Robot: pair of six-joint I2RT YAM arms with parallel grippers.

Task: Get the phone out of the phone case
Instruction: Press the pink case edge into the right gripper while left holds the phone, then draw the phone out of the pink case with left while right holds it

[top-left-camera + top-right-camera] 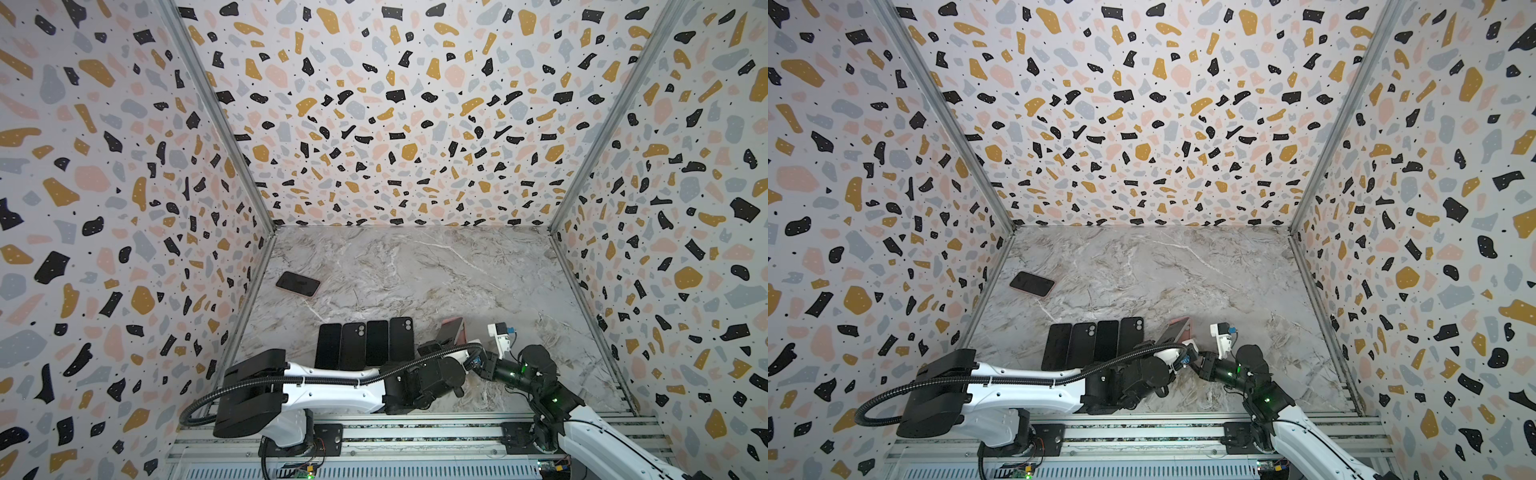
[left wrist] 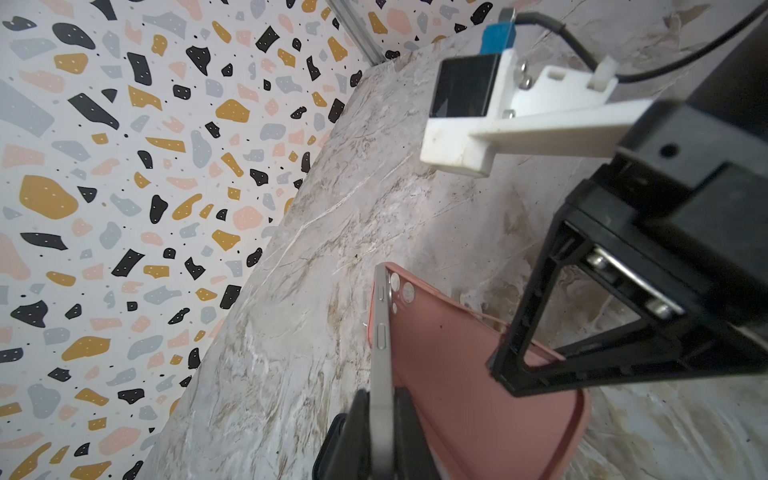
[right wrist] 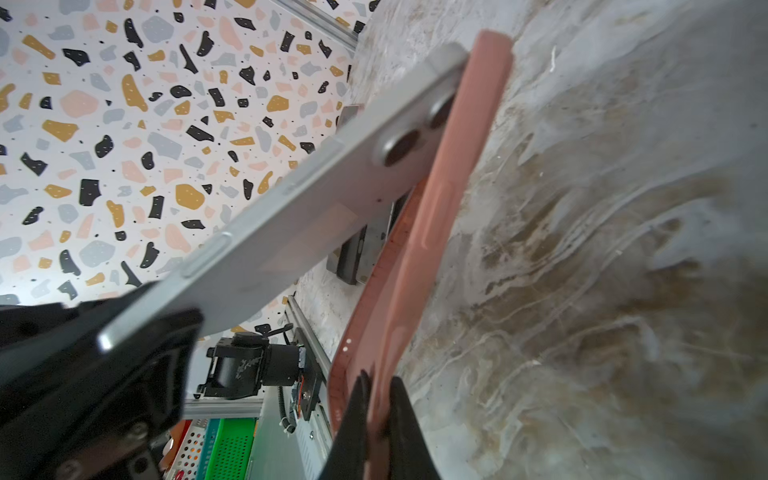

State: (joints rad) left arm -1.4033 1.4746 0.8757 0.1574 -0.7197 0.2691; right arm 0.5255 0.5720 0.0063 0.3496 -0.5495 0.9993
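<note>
Phone (image 3: pixel 270 232), pink case (image 3: pixel 440 174) touching, black row (image 1: pixel 376 343) beside

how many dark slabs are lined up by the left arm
4, side by side: leftmost slab, second slab, third slab, rightmost slab. The left arm covers their near ends; more may hide beneath.

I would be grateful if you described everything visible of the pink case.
The case is salmon pink and soft-looking, with a raised button strip on its side. It is bowed and peeled off the silver phone except at the camera end, where they touch. The right tool pinches its edge; the left tool grips the phone.
</note>
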